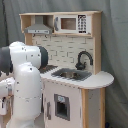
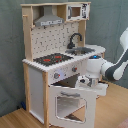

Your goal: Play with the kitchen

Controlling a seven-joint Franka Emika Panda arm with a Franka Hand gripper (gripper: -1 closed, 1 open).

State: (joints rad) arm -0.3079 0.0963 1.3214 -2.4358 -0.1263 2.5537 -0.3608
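Note:
The kitchen (image 1: 75,55) is a tall white and light-wood toy with a grey hood (image 1: 38,29), a black faucet (image 1: 83,59) and a sink (image 1: 71,75). In the second exterior view its red-ringed hob (image 2: 50,59) and knobs show. Its windowed oven door (image 2: 67,102) hangs partly open, tilted outward. My white arm reaches in from the second exterior view's right, with the gripper's fingers behind the door, below its top edge, near the front panel. In the first exterior view the arm's bulk (image 1: 25,75) hides the hob side and the gripper.
A grey curtain (image 1: 115,50) hangs behind the kitchen. The wooden floor (image 2: 115,112) spreads out in front of the oven door. A microwave (image 1: 72,23) sits on the top shelf beside the hood.

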